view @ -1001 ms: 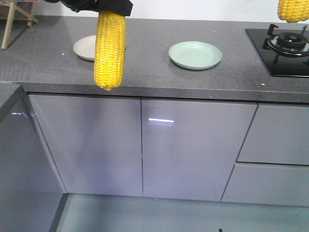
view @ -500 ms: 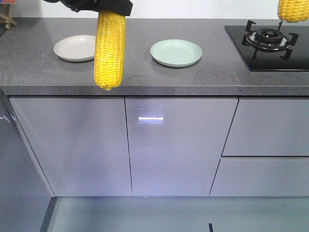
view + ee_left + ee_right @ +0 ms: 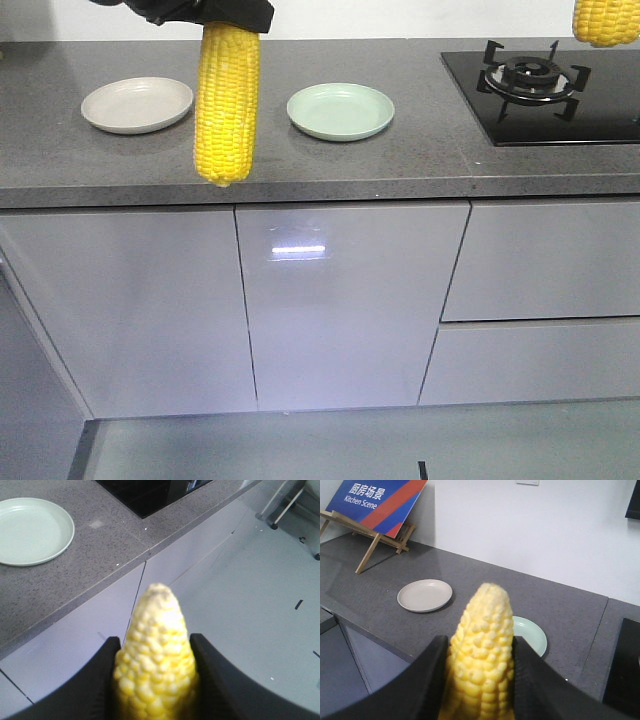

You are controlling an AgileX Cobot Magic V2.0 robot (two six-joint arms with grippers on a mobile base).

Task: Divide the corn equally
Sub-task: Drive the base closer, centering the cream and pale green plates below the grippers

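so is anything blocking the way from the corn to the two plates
Nothing visible does. The left end effector and right end effector each hold a cob in the air; the beige plate and green plate lie bare, with open counter around them.

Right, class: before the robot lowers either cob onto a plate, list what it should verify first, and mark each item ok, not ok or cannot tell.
1. Hold of the left gripper on the left cob: ok, a finger presses each side.
2. Hold of the right gripper on the right cob: ok, likewise.
3. The beige plate free of corn: ok.
4. The green plate free of corn: ok.
5. The left cob above a plate: not ok; in the left wrist view its tip points past the edge of the counter.
6. The right cob above a plate: cannot tell.
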